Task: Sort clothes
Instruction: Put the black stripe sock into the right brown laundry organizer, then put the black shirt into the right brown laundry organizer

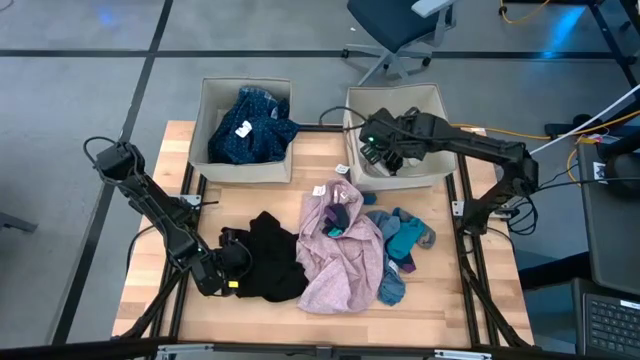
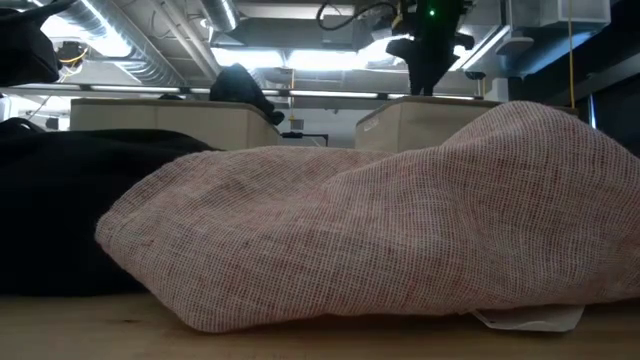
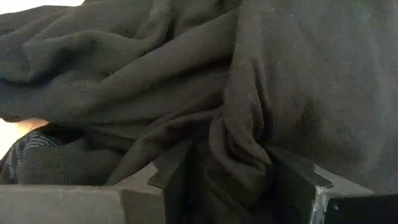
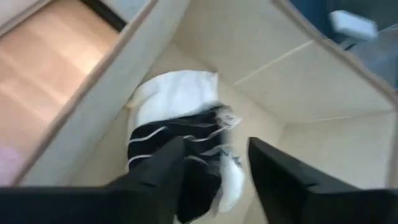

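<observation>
A black garment point(image 1: 265, 262) lies bunched on the table's near left, and my left gripper point(image 1: 236, 266) is open at its left edge; the garment fills the left wrist view point(image 3: 186, 74). A pink garment point(image 1: 335, 255) lies crumpled beside it at the middle, and teal and blue socks point(image 1: 405, 238) lie to its right. Navy and blue garments point(image 1: 250, 125) sit in the left beige bin point(image 1: 200, 140). My right gripper point(image 1: 378, 150) hangs open over the right bin point(image 1: 443, 135), above a black-and-white striped garment point(image 4: 180, 140) lying on the bin's floor. My left gripper is open around a bunched fold point(image 3: 239, 149) at the black garment's left edge between its two fingers, several layers thick. The fingers come low and angled downward from the table's left. The garment lies slack on the table.
A small white tag point(image 1: 340, 169) lies on the table between the bins. In the low view the pink garment point(image 2: 400, 220) blocks most of the table. Bare wood shows along the table's near edge and at its right. An office chair stands on the floor behind the bins.
</observation>
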Available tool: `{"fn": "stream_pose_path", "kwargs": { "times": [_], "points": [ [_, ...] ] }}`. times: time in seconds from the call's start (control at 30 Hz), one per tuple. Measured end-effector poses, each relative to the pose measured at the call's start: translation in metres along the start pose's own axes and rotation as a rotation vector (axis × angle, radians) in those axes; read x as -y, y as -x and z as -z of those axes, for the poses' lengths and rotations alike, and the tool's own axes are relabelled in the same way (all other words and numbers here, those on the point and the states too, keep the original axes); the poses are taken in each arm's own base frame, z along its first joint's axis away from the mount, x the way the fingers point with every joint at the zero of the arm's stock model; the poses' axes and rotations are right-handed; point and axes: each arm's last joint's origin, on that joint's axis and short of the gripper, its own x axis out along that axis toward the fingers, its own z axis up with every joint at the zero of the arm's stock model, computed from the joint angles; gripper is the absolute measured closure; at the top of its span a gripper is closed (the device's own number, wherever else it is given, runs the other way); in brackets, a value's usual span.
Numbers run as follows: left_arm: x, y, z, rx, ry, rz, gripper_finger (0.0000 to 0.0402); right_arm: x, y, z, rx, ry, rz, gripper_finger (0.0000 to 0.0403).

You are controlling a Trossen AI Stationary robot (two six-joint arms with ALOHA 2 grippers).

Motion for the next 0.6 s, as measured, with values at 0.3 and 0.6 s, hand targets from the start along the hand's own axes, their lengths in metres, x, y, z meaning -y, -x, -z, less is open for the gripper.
{"fn": "stream_pose_path", "kwargs": {
  "times": [0.3,0.6],
  "points": [
    [0.000,0.000,0.000,0.000,-0.006,0.001,0.0229,-0.018,0.021,0.000,0.011,0.010,-0.199,0.0089],
    [0.004,0.016,-0.013,0.013,-0.004,0.076,0.0229,-0.084,0.071,0.010,0.304,0.142,-0.471,0.0080]
  ]
}}
